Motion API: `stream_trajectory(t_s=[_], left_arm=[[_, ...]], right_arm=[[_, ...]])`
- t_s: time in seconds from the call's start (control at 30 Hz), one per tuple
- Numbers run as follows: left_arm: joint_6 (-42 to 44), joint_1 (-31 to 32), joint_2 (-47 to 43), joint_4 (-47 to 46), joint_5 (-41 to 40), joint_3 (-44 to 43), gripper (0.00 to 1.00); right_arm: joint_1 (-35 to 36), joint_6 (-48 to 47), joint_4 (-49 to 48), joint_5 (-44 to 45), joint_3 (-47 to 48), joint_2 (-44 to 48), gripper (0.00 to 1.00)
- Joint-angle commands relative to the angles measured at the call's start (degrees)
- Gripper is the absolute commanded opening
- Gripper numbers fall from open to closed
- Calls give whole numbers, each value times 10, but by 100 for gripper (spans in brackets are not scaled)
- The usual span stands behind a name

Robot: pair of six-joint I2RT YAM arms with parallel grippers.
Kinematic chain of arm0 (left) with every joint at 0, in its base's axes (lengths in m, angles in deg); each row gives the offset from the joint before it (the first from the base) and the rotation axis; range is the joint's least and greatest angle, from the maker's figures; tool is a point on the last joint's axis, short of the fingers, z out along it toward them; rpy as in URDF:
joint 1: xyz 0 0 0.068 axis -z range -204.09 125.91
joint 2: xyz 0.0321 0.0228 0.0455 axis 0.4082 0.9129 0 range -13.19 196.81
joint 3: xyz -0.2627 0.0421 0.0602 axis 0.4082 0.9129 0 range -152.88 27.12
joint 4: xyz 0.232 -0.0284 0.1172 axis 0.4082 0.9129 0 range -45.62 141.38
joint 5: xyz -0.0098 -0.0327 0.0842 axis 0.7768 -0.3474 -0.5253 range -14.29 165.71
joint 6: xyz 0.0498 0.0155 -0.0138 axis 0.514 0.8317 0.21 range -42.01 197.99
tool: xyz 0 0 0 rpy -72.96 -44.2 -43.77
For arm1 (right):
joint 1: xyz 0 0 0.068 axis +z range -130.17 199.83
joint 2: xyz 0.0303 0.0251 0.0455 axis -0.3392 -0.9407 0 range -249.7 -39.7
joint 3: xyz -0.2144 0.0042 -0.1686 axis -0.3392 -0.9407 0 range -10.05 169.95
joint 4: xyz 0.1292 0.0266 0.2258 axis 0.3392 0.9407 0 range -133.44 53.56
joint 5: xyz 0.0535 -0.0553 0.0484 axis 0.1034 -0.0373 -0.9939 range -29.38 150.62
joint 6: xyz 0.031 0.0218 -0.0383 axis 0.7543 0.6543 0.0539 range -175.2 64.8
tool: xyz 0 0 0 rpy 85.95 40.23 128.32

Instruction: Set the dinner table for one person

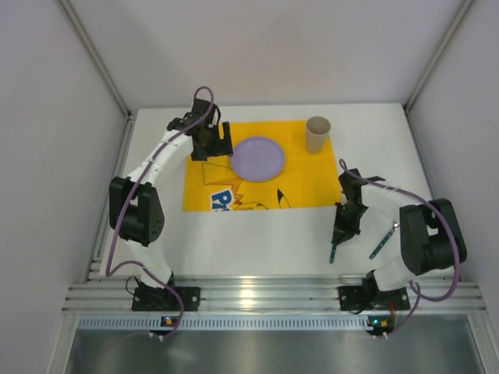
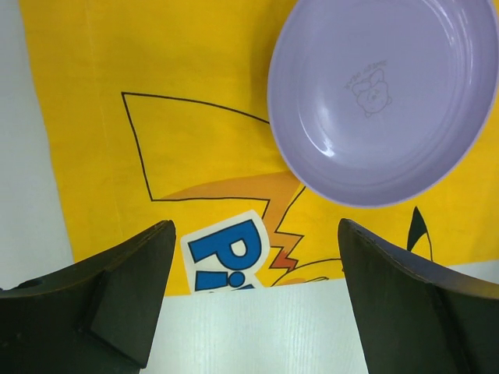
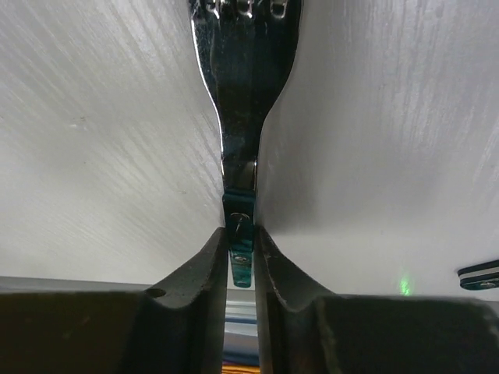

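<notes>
Table (image 1: 257,234) fills the cell in front of the arms; mat (image 1: 203,171) w/ plate (image 1: 258,158) + cup (image 1: 317,135) on it. L gripper (image 2: 256,234) wide open over mat. R gripper (image 3: 242,234) clamped on fork (image 3: 242,101) handle, right of mat. Step: cutlery. Next I lift fork, lay it beside plate.

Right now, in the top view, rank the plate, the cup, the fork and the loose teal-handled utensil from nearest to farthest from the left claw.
From the left claw:
1. Purple plate, just to its right.
2. Cup, far side, right of the plate.
3. Fork, front right.
4. Teal-handled utensil, farthest right.
</notes>
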Motion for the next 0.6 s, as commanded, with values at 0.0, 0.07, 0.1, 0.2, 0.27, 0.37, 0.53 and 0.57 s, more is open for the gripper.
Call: stream_trajectory(t_s=[0.0,0.07,0.1,0.2,0.27,0.37,0.53,0.57], left_arm=[[7,-3,-38,10,-17,18,90],[11,-3,-46,11,-20,25,90],[13,-3,-48,10,-21,27,90],[15,-3,-53,11,-22,29,90],[14,-3,-54,10,-22,27,90],[12,-3,-55,5,-16,28,90],[7,-3,-49,-6,-11,25,90],[7,-3,-47,-7,-9,25,90]], right_arm=[[7,-4,-56,59,10,-36,15],[8,-10,-58,59,11,-44,0],[8,-11,-53,58,15,-43,0],[16,-18,-17,72,38,-22,0],[42,-26,19,121,87,-7,0],[71,-38,84,163,169,16,0],[118,-46,130,174,289,-5,0],[124,-46,127,170,300,-12,0]])
